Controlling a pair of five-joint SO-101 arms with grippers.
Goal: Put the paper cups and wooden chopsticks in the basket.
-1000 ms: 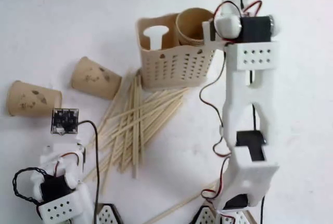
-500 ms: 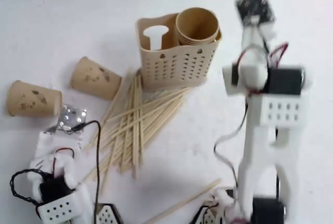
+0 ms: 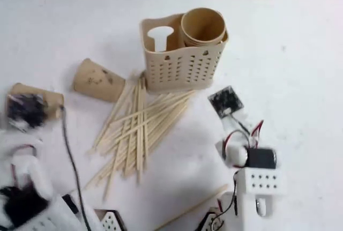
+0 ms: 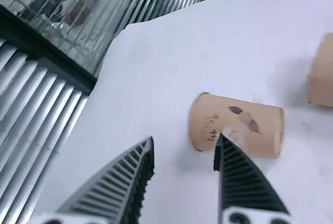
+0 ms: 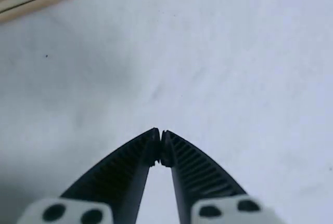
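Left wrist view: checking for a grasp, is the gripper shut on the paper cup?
No, the left gripper is open, and the paper cup lies on its side on the table beyond its tips.

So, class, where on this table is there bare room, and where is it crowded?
Free: table right of the basket, out to its edges; also the far-left corner beyond the lying cup. Crowded: the chopsticks fanned before the basket.
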